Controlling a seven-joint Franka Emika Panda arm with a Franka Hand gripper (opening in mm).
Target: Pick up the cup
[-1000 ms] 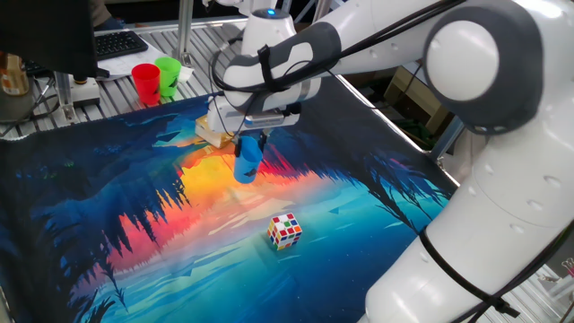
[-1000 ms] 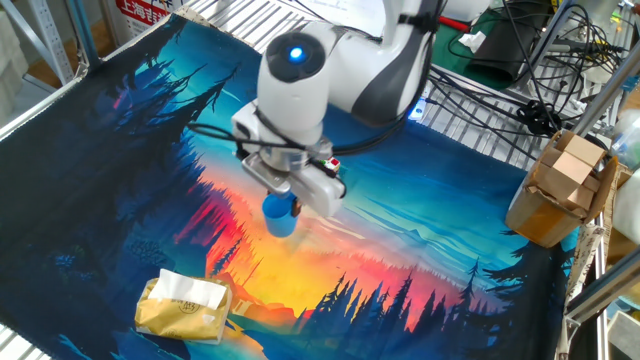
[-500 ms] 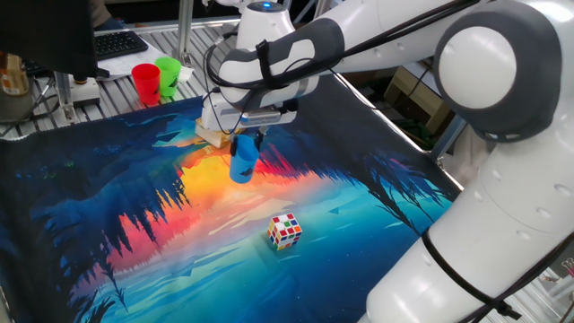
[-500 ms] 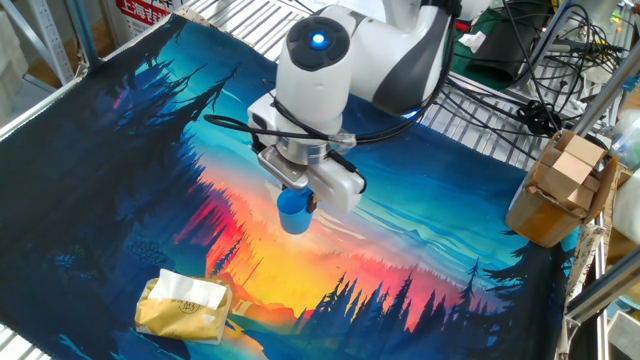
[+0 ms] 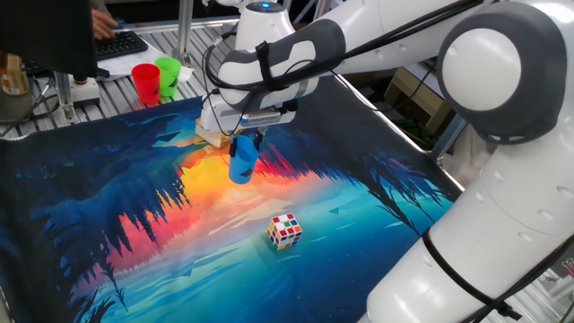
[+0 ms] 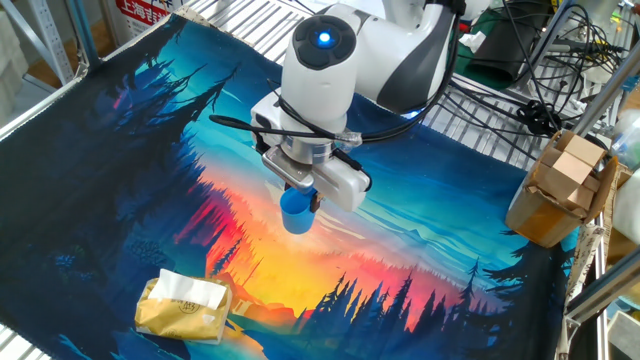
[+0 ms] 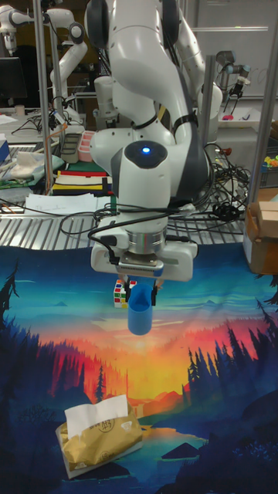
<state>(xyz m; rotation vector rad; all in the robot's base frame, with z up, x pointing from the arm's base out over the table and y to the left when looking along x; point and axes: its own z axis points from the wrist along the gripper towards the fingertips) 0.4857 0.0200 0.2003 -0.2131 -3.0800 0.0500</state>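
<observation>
Jaws pinch the blue cup (image 5: 242,161) by its rim, held clear above the mat (image 5: 108,206).

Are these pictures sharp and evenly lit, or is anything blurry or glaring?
One fixed view: sharp, even light; the blue cup in the gripper and the puzzle cube are crisp. The other fixed view: clear, with a bright blue light glowing on the arm. Tall fixed view: darker and softer; the tissue pack looks slightly blurred.
</observation>
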